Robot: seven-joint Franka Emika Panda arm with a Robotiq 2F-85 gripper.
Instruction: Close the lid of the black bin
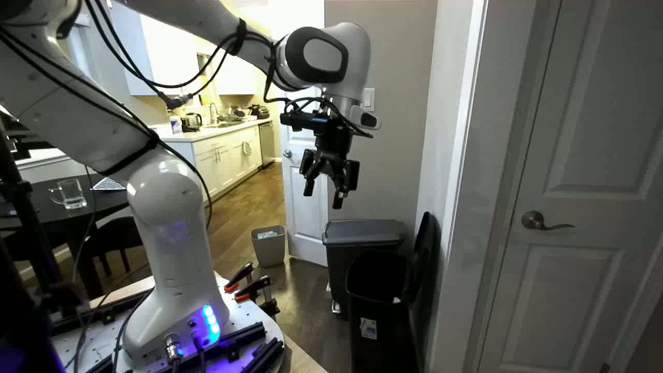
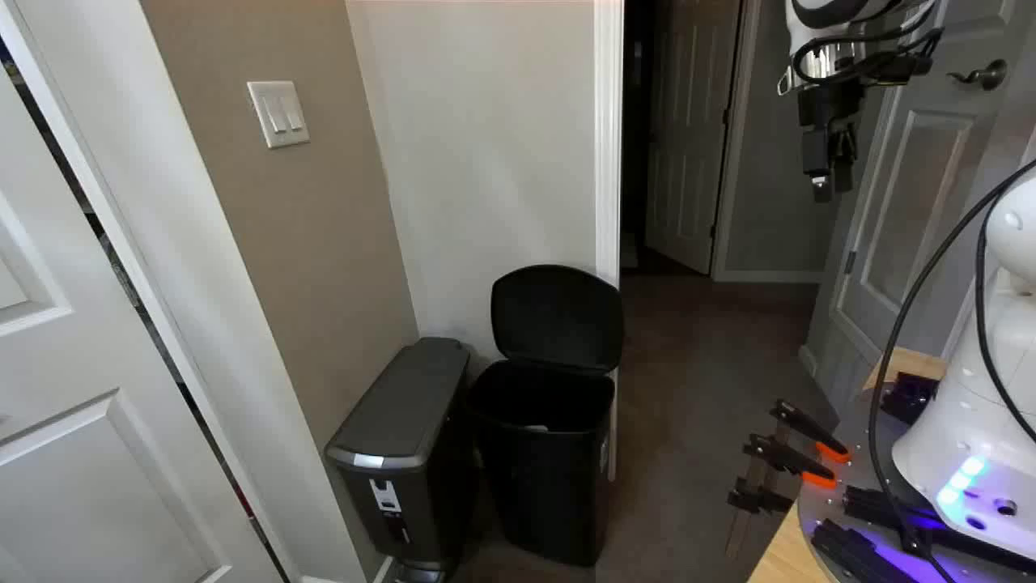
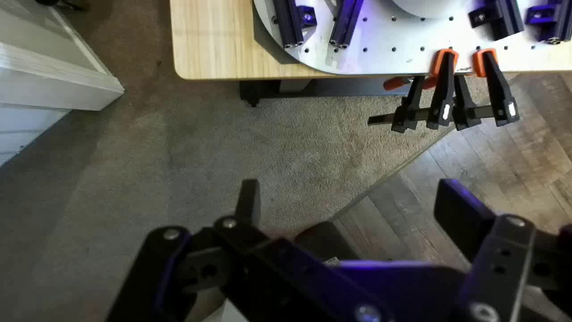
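Ok, the lid [image 2: 558,316] stands flipped up on the black bin [image 2: 541,495], just beside the wall [image 2: 494,138]. Fingers [image 3: 462,217] are spread wide, holding nothing; I'd narrow them, slip behind the lid, tip it over, press gently.

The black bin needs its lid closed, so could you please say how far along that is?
Done: no closing yet; the lid stands up, leaving the black bin uncovered. In hand: nothing; the gripper hangs open, apart from the lid. Left: all of it, likely reaching the lid and swinging it down.
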